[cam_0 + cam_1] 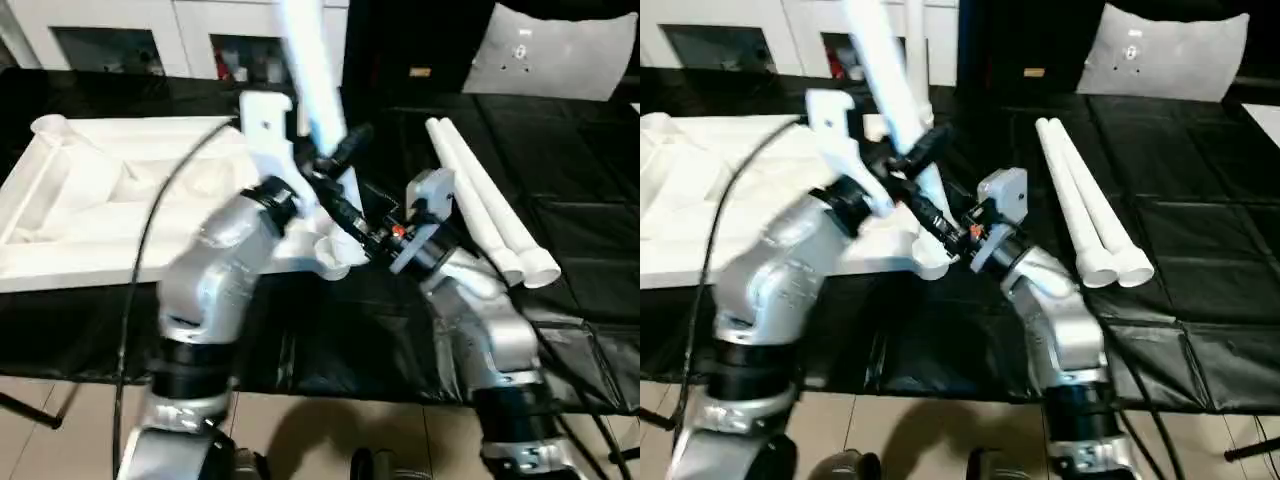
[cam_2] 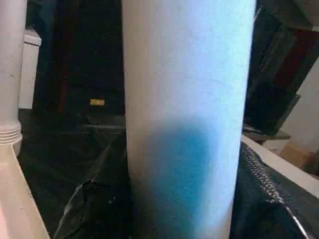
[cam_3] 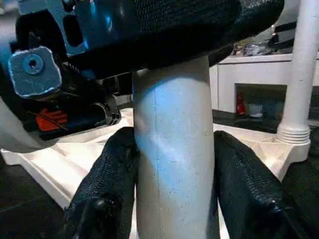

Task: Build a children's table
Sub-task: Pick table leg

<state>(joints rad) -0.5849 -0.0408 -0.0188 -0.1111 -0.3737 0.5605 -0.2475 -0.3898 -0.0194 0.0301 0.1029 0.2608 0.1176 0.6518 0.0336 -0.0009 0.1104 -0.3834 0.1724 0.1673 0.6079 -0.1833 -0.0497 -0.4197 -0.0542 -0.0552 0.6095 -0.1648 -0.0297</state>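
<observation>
**A:** Where is the table top [image 1: 90, 215], and what sits in its sockets?

**B:** It lies ribbed side up on the black-covered bench [image 1: 560, 250], stretching away from the left gripper [image 1: 335, 160] toward the robot's left. The near corner socket [image 1: 335, 255] sits just below both grippers, and the held leg [image 1: 310, 75] rises from it, leaning slightly. The far corner socket [image 1: 48, 125], well away from the hands, looks empty. In the right wrist view a second leg [image 3: 299, 74] stands in another socket behind the gripped one.

**A:** So how many legs can you count?

**B:** Four: the held one, the one standing behind it, and two loose legs [image 1: 490, 210] lying side by side on the bench, beyond the right gripper [image 1: 365, 235] on its outer side.

**A:** And the hands?

**B:** The right gripper's fingers [image 3: 107, 184] are clamped on the lower part of the held leg, one pad each side. The left gripper sits higher on the same leg, its fingers pressed to the tube.

**A:** Anything unclear?

**B:** The leg's top runs out of the head views, and its foot in the socket is hidden behind the wrists. The top's far edge is smeared by blur.
</observation>
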